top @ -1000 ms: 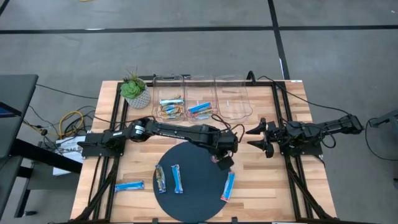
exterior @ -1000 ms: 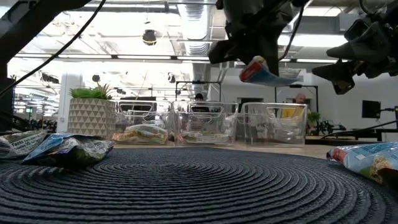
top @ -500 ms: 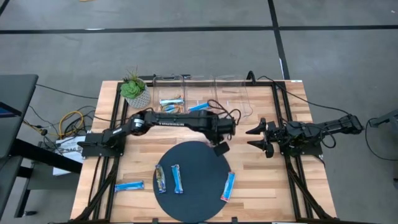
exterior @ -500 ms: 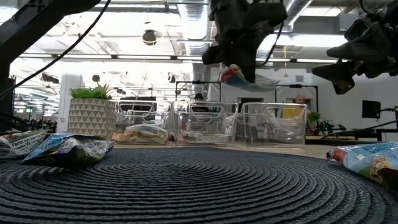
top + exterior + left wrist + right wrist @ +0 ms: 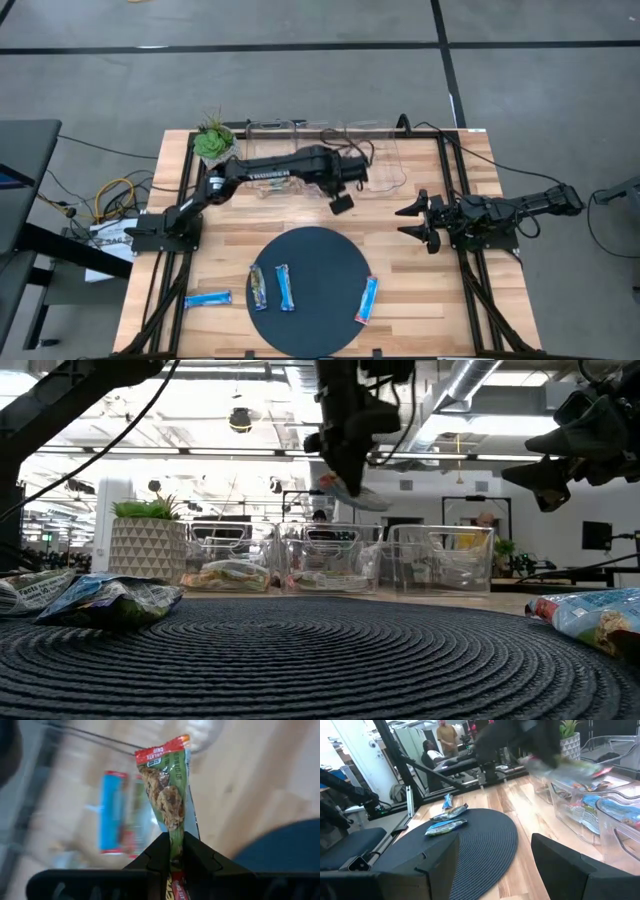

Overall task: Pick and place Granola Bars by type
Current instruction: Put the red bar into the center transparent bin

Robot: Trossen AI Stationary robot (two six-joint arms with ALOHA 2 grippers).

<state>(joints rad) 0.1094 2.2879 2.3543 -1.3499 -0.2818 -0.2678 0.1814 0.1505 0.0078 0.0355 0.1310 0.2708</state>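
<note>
My left gripper (image 5: 343, 203) hangs above the wood between the round dark mat (image 5: 310, 262) and the clear bins (image 5: 377, 165) at the far edge, shut on a green-and-brown granola bar (image 5: 167, 795) with a red end. In the low view the bar (image 5: 352, 495) slants out below the gripper (image 5: 345, 460), above the bins. Three more bars (image 5: 285, 288) lie flat on the mat, and a blue one (image 5: 207, 298) lies on the wood to its left. My right gripper (image 5: 408, 222) waits open at the table's right side. My left gripper pinches the bar between its two fingers near one end (image 5: 175, 839); most of the wrapper, with the red end (image 5: 160, 752), sticks out beyond the fingertips. The fingers point steeply down from above. The bar is lifted clear and slants below them.
The clear bins (image 5: 325, 560) stand in a row along the far edge; two hold bars (image 5: 590, 815). A potted plant (image 5: 215, 145) stands at the far left. Black frame rails (image 5: 455, 170) run along the table's sides.
My left gripper has carried the bar from above the mat's right part toward the table's far edge and somewhat left, rising a little and turning as it went. It stays shut on the bar, which is clear of the table throughout.
</note>
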